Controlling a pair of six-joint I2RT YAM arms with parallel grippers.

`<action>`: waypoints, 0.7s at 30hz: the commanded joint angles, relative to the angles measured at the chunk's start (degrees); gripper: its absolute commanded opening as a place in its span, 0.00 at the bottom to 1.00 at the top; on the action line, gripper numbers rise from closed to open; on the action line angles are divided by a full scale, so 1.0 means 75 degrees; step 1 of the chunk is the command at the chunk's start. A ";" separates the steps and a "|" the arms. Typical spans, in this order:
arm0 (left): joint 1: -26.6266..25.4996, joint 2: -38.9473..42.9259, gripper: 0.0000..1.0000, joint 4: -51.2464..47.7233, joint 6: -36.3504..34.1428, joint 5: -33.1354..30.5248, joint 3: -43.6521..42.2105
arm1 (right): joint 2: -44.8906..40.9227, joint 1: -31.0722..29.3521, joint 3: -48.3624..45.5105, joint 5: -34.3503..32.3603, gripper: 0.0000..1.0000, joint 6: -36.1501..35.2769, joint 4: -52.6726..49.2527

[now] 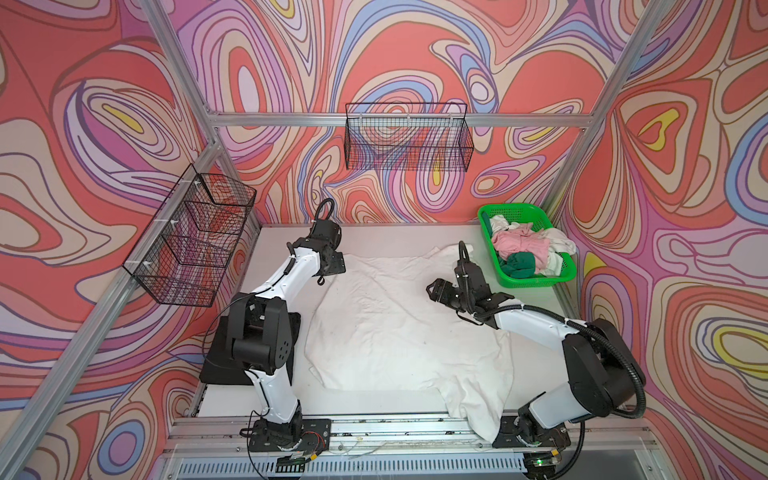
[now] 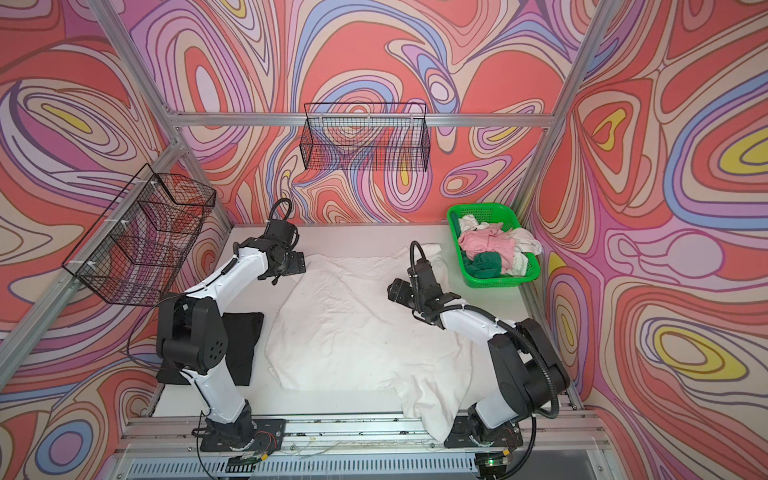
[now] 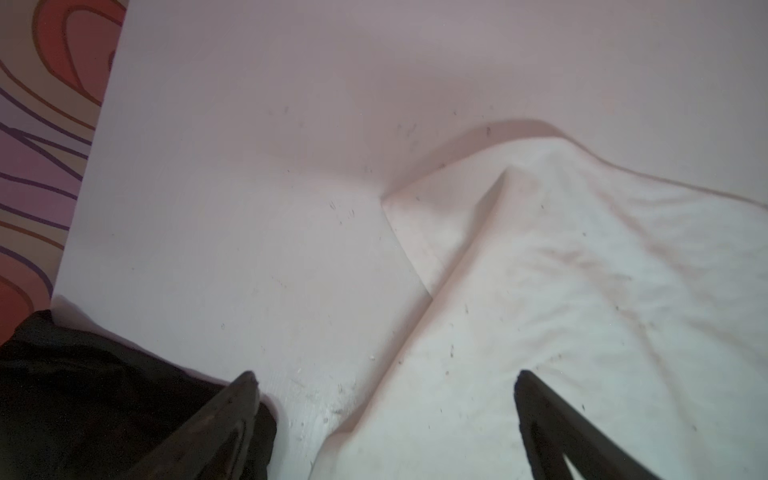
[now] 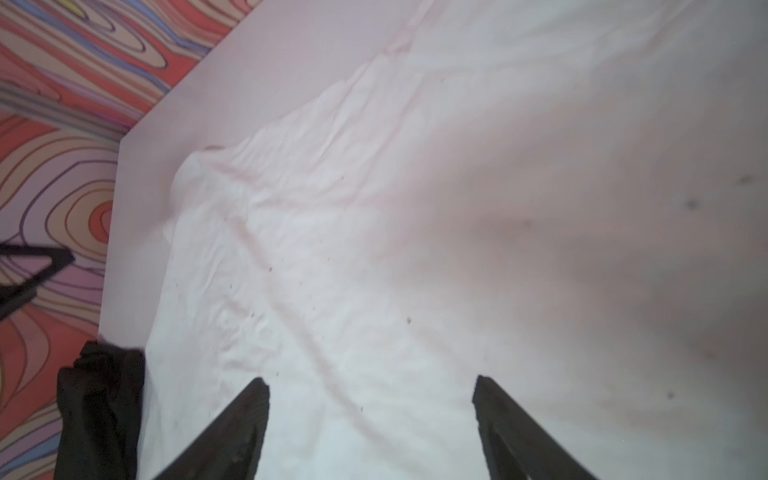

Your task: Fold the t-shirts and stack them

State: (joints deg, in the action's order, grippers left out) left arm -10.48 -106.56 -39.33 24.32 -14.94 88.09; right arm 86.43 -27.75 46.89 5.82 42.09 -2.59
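Note:
A large off-white t-shirt point(image 1: 395, 328) point(image 2: 353, 332) lies spread and creased across the middle of the table; its near right corner hangs over the front rail. A folded black t-shirt point(image 1: 216, 365) point(image 2: 245, 345) lies at the left, partly hidden by the left arm. Pink point(image 1: 519, 245), dark green point(image 1: 519, 266) and white point(image 1: 557, 241) t-shirts lie bundled in the green basket point(image 1: 536, 282). My left gripper point(image 1: 332, 266) point(image 3: 384, 378) stands open above the off-white shirt's far left edge point(image 3: 582, 291). My right gripper point(image 1: 434, 289) point(image 4: 370, 381) stands open over its right part point(image 4: 332, 249), holding nothing.
The green basket point(image 2: 494, 280) stands at the back right corner. A black wire basket point(image 1: 409, 141) hangs on the back wall and another point(image 1: 191, 237) on the left wall. An aluminium rail point(image 1: 374, 428) runs along the front edge.

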 commanded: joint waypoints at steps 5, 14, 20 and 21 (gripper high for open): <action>-0.0044 -0.1588 0.96 -0.0154 0.0931 0.0858 0.1483 | -0.0467 -0.0607 -0.0805 0.0445 0.81 0.0432 0.0706; 0.0248 -0.2239 0.97 0.0544 0.2423 0.1482 0.1425 | -0.0524 -0.1182 -0.1370 0.0586 0.80 0.0445 0.1070; 0.0249 -0.2794 0.97 0.0729 0.2978 0.1976 0.1774 | -0.0433 -0.1604 -0.1447 0.0311 0.79 0.0371 0.0990; 0.0250 -0.2899 0.97 0.0761 0.3023 0.1975 0.1837 | -0.0409 -0.1691 -0.1454 0.0231 0.79 0.0377 0.0972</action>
State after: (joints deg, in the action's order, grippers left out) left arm -8.51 -125.56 -34.79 42.65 -2.33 99.94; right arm 83.66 -38.89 36.62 9.43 44.64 4.10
